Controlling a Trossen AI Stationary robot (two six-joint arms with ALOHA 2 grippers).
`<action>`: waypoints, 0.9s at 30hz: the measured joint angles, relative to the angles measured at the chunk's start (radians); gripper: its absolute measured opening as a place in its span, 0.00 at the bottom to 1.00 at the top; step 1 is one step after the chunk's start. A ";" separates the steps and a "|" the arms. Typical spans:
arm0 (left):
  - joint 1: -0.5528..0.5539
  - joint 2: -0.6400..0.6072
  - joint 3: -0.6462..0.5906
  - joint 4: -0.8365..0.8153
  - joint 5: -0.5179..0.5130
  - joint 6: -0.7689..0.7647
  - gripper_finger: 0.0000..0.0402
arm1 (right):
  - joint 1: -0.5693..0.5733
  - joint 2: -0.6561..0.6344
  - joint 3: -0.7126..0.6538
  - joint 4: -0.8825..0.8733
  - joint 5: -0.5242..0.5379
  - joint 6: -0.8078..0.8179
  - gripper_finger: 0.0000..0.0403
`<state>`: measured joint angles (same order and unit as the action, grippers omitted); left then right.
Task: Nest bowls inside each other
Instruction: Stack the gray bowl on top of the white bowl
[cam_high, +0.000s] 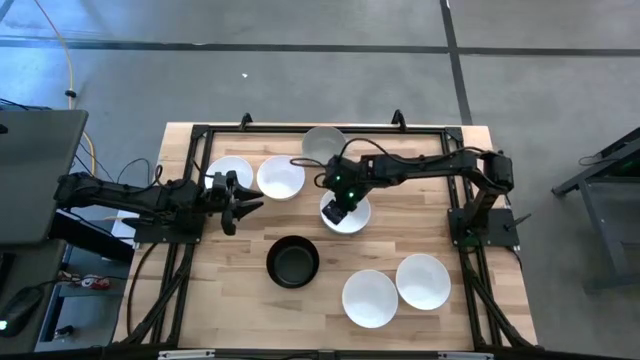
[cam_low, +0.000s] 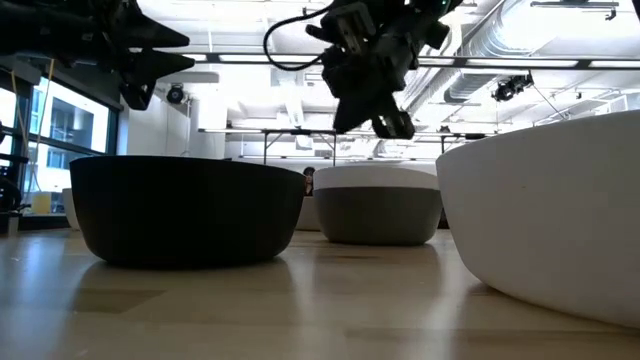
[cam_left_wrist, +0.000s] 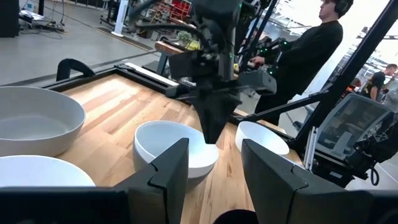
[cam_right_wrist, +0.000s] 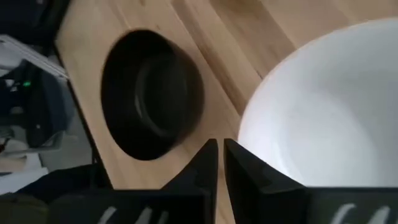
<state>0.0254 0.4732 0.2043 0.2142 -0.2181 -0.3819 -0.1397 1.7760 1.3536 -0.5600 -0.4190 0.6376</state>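
Seven bowls show on the table. My right gripper (cam_high: 341, 211) hangs shut just above a white bowl (cam_high: 352, 218) at the table's middle, its tips over the rim nearest the black bowl (cam_right_wrist: 152, 102). In the low view this white bowl (cam_low: 380, 176) sits inside a grey one (cam_low: 378, 215), and my right gripper (cam_low: 392, 124) is clear above it. My left gripper (cam_high: 243, 200) is open, held in the air near two white bowls (cam_high: 230, 172) (cam_high: 281, 178). A light grey bowl (cam_high: 323, 143) stands at the far edge. Two more white bowls (cam_high: 370, 298) (cam_high: 423, 280) rest near the front right.
A black frame (cam_high: 300, 128) runs round the table's far and side edges. Bare wood lies between the black bowl (cam_high: 293, 261) and the left edge. A person (cam_left_wrist: 305, 50) stands beyond the table in the left wrist view.
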 joint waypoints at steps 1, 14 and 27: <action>0.000 0.000 0.000 0.000 -0.004 0.005 0.34 | -0.006 0.000 0.004 0.014 -0.001 -0.019 0.05; 0.000 0.000 0.000 0.016 -0.009 0.032 0.34 | -0.132 0.000 0.212 0.077 -0.113 -0.299 0.05; 0.000 0.000 0.000 0.028 -0.110 0.097 0.34 | -0.267 0.000 0.516 0.058 -0.113 -0.605 0.05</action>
<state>0.0257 0.4732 0.2043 0.2424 -0.3279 -0.2844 -0.4063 1.7763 1.8695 -0.5020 -0.5321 0.0329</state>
